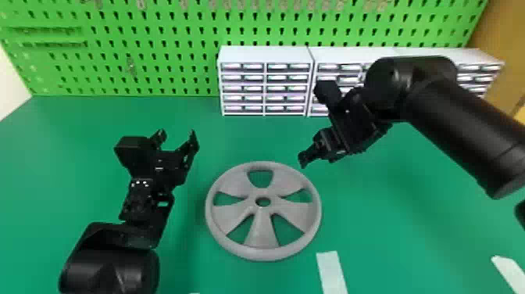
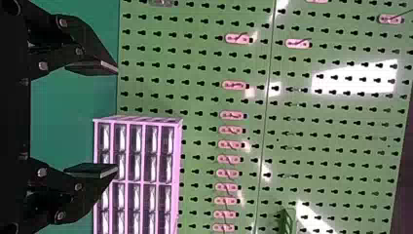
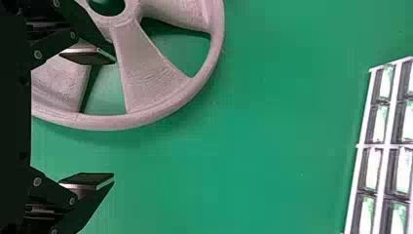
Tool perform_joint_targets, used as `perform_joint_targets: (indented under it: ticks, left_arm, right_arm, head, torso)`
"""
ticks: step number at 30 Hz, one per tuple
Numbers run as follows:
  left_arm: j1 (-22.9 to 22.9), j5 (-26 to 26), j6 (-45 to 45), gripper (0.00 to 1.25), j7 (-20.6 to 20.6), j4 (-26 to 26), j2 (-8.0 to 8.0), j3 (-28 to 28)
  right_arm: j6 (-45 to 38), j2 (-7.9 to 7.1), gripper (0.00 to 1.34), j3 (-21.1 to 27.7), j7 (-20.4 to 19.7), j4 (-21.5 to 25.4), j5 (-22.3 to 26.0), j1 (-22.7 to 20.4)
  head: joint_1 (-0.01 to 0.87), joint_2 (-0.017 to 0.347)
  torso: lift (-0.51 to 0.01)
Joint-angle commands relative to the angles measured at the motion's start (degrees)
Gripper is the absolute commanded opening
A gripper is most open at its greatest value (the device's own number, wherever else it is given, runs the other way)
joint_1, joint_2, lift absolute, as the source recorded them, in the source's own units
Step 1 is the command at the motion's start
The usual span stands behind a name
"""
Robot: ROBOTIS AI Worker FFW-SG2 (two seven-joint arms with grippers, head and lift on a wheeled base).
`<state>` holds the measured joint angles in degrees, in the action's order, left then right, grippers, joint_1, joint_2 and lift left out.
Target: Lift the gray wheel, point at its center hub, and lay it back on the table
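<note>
**Wheel (image 1: pixel 262 230) flat on the counter (image 1: pixel 375 238), fingers spread on both my arms**

So here's where I'm at, folks. The wheel is lying on the green counter, a bit below the middle of my head view. Gray, five spokes, five openings, and a round hole through the hub (image 1: pixel 263 193).

My left arm (image 1: pixel 113 266) comes in from the bottom edge. The left gripper (image 1: pixel 176 137) is up past the wheel's far left side, well apart from the rim, fingers wide open. From that wrist I'm looking at the pegboard (image 2: pixel 292 114) with a bunch of small pink tags (image 2: pixel 233 115) on it, plus some drawers (image 2: pixel 144 182).

My right arm (image 1: pixel 465 125) comes in from the right edge and angles down toward the wheel. The right gripper (image 1: pixel 303 161) is near the rim's far right side. Head view only gives me a side-on look there, but in its own wrist view the right gripper (image 3: pixel 114 117) has its fingers spread well apart, one lined up over the wheel and the other over bare green. Hard to judge how high above the counter that one sits, tbh.

Rest of the place: a row of white drawer units (image 1: pixel 266 54) along the back, at the foot of the pegboard, and a strip of white tape (image 1: pixel 332 273) on the counter near the wheel's lower right.
</note>
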<state>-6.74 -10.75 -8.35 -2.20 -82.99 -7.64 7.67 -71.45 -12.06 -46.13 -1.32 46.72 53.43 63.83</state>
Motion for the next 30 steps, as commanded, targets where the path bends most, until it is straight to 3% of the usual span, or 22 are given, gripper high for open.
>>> perform_joint_targets:
  ticks: [1, 30]
  left_arm:
    - [-0.29, 0.12, 0.00, 0.71, -0.08, -0.07, -0.01, 0.15]
    - [-0.99, 0.38, 0.00, 0.71, -0.35, -0.07, -0.01, 1.12]
  right_arm:
    - [1.40, 0.72, 0.93, -0.45, 0.00, -1.37, -0.44, -0.90]
    - [7.64, 2.56, 0.93, -3.26, 0.00, -4.45, -2.46, -4.95]
  head:
    - [0.692, 0.048]
    - [0.692, 0.048]
  torso:
    - [-0.096]
    - [-0.096]
